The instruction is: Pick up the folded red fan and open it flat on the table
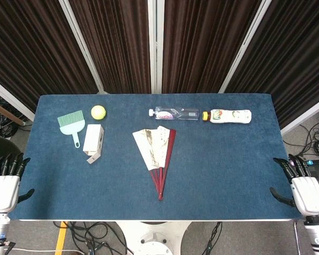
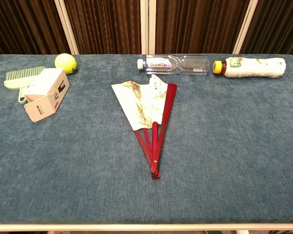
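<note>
left hand [image 1: 4, 186] empty, fingers apart, right hand [image 1: 304, 188] alike

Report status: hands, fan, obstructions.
Left hand and right hand open, at table edges. Fan partly spread, flat mid-table, untouched. Nothing blocking.

head view: high, looking steeply down | chest view: low, nearer, facing forward | shared: blue table [image 1: 228, 159]

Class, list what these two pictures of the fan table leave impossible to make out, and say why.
- Both hands, left hand and right hand: absent from chest view, outside its frame.
- Print on the clear bottle and white bottle: too small in both views.
- Pattern on the fan paper: partly folded under.
- Open box contents: hidden by its walls.
</note>
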You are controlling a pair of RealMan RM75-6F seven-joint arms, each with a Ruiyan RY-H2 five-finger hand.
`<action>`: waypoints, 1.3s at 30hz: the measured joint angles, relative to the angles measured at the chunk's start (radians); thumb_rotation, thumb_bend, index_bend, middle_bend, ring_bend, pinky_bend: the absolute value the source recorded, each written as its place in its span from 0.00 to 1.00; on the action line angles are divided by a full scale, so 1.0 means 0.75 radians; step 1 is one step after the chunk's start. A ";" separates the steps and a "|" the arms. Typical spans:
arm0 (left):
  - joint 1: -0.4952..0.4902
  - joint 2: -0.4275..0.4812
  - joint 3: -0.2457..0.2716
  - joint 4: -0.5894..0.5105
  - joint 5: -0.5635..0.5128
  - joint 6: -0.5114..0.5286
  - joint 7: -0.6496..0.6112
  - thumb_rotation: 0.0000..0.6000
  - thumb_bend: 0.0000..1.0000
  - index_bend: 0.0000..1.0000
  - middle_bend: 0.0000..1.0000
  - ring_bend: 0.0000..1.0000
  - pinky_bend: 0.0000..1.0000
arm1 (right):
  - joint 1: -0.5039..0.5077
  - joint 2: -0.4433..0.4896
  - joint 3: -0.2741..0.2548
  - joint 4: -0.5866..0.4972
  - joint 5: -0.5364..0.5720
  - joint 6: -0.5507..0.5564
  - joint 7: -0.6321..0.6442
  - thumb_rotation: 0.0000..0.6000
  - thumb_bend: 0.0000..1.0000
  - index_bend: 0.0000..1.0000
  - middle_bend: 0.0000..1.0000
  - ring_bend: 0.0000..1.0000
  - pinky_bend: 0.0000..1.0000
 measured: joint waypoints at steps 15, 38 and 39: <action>-0.005 0.008 -0.005 -0.011 -0.003 -0.010 -0.047 1.00 0.00 0.18 0.09 0.00 0.07 | 0.063 0.003 -0.007 -0.008 -0.053 -0.062 0.014 1.00 0.16 0.15 0.20 0.01 0.00; 0.012 0.020 -0.012 -0.051 0.033 0.050 -0.064 1.00 0.00 0.18 0.09 0.00 0.07 | 0.880 -0.576 0.219 0.393 0.014 -0.885 -0.095 1.00 0.01 0.41 0.32 0.06 0.06; 0.011 0.020 -0.013 -0.050 0.031 0.047 -0.065 1.00 0.00 0.18 0.09 0.00 0.07 | 0.904 -0.623 0.227 0.438 0.033 -0.905 -0.116 1.00 0.01 0.41 0.32 0.06 0.06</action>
